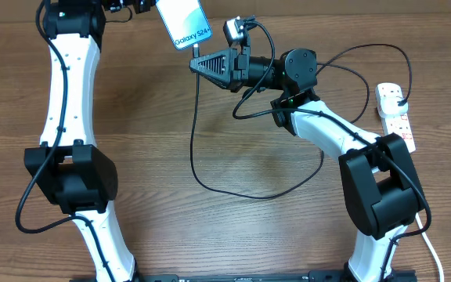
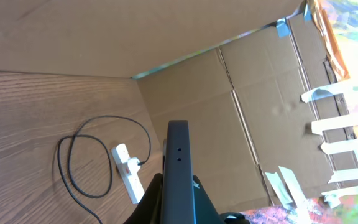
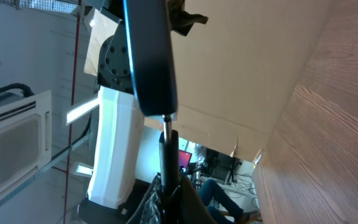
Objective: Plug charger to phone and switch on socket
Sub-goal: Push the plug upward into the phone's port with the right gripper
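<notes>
The phone (image 1: 183, 23), light-blue screen reading "Galaxy S24+", is held above the table's far edge by my left gripper (image 1: 143, 6), which is shut on it; its dark edge (image 2: 179, 168) stands in the lower middle of the left wrist view. My right gripper (image 1: 200, 64) is shut on the charger's connector end (image 3: 168, 149), whose metal tip touches the phone's bottom edge (image 3: 151, 56). The black charger cable (image 1: 198, 157) loops down over the table to its plug in the white socket (image 1: 395, 113) at the right. The socket also shows in the left wrist view (image 2: 128, 172).
Brown cardboard walls (image 2: 229, 112) stand beyond the table's far edge. The wood table (image 1: 210, 227) carries only the cable loop and the socket. The socket's white cord (image 1: 433, 251) runs off the front right.
</notes>
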